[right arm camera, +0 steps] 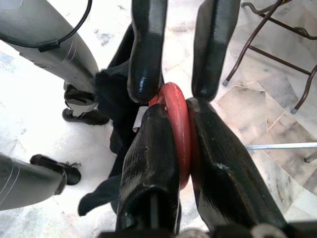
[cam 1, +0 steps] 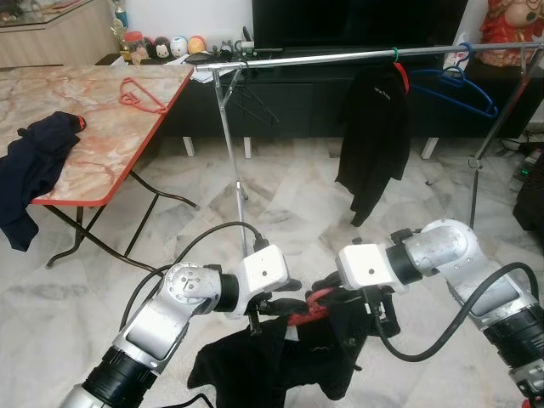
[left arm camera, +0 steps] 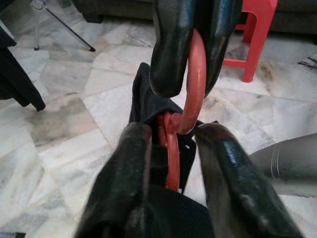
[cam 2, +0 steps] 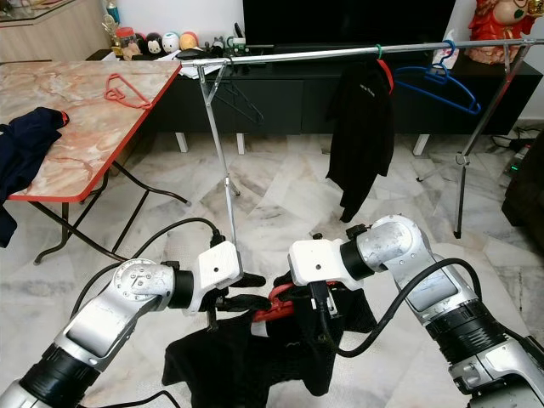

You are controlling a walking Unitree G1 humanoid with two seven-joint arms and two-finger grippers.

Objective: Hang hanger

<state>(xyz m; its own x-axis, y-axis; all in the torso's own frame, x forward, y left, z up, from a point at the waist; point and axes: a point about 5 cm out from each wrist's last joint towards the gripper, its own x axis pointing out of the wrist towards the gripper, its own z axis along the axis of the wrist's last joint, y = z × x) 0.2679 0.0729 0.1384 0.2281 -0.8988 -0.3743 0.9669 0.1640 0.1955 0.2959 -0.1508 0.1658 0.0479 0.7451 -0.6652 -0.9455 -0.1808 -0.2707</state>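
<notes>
A red hanger (cam 1: 310, 304) carrying a black garment (cam 1: 255, 365) hangs low in front of me, between both arms. My right gripper (right arm camera: 178, 106) is shut on the hanger's hook (left arm camera: 195, 74). My left gripper (left arm camera: 173, 131) faces it from the other side. Its fingers straddle the hanger's neck and the garment's collar, slightly apart, with a gap on one side. The metal clothes rail (cam 1: 340, 58) runs across the back, well above and beyond both grippers.
On the rail hang a black jacket (cam 1: 374, 127), a blue hanger (cam 1: 459, 89) and a thin black hanger (cam 1: 251, 106). The rack's legs (cam 1: 240, 212) stand ahead on the marble floor. A folding table (cam 1: 102, 144) on the left holds another red hanger (cam 1: 136, 95) and dark clothes (cam 1: 34, 161).
</notes>
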